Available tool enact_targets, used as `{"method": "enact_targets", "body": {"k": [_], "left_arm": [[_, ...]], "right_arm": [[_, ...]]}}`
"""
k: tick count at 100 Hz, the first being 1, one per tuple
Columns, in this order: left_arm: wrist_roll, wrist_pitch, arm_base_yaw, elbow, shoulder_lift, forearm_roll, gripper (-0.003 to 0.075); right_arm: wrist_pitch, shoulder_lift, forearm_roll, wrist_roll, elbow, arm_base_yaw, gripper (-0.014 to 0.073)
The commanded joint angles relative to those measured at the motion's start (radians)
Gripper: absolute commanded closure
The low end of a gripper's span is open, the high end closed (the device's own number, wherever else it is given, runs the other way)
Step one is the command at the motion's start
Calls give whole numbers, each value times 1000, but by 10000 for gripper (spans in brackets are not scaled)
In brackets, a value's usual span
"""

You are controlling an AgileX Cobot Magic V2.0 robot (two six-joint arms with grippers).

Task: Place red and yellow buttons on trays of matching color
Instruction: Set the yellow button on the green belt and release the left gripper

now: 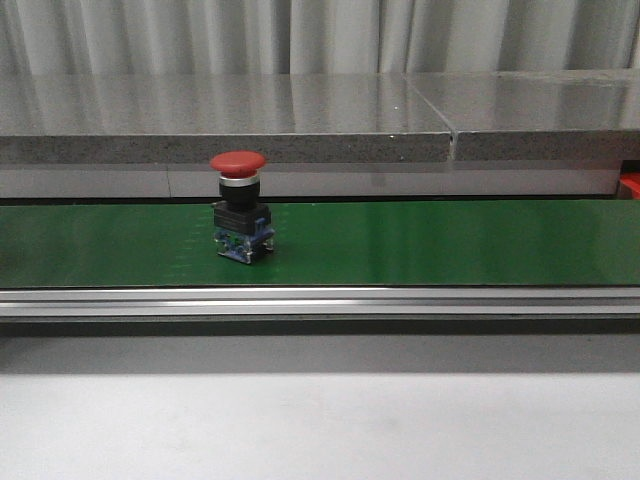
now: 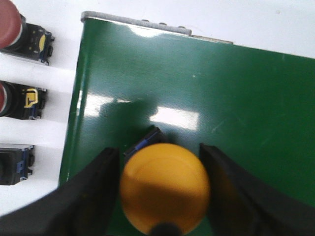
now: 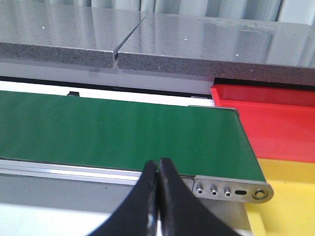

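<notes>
A red button [image 1: 238, 215] stands upright on the green belt [image 1: 450, 240], left of centre; neither gripper shows in the front view. In the left wrist view, my left gripper [image 2: 161, 189] is half open around the cap of a yellow button [image 2: 165, 184], just above the belt's [image 2: 221, 98] end. Its black fingers [image 2: 93, 196] stand on both sides of the cap. My right gripper [image 3: 158, 169] is shut and empty, near the belt's other end. Past that end lie the red tray [image 3: 275, 118] and the yellow tray [image 3: 290, 196].
Beside the belt's left end, more buttons wait on the white table: a red one [image 2: 10, 29], another red one [image 2: 15, 98] and a black-bodied one [image 2: 15, 164]. A grey stone ledge [image 1: 300, 120] runs behind the belt. A corner of the red tray [image 1: 630, 185] shows at far right.
</notes>
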Motion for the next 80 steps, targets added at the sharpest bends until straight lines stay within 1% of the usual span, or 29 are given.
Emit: {"method": "enact_targets", "body": {"k": [1,4,10,30,57,69,80], "left_arm": [[3,-37,-5,-30,-31,-6,139],[5,-39,-5,-30,-33,-6,90],[7,-51,-5,-30,-37,-6,53],[28,-132,-37,-30,-110,-8,60],[31,-218,-149,-24,-293,-8,60],[31,-267,-182,27,-395,-8,60],[31,-346,-199,127,-510,-8,60]], "right_arm": [[-82,-15,-12,-3,-10,-2,661],[-82,-15,-12,-3,-10,-2,661],[-82,-15,-12,-3,-10,-2,661],[-82,-15,-12,-3,-10,-2,661],[-82,-15,-12,-3,-10,-2,661],[-82,-15,-12,-3,-10,-2,661],[-82,-15,-12,-3,-10,-2,661]]}}
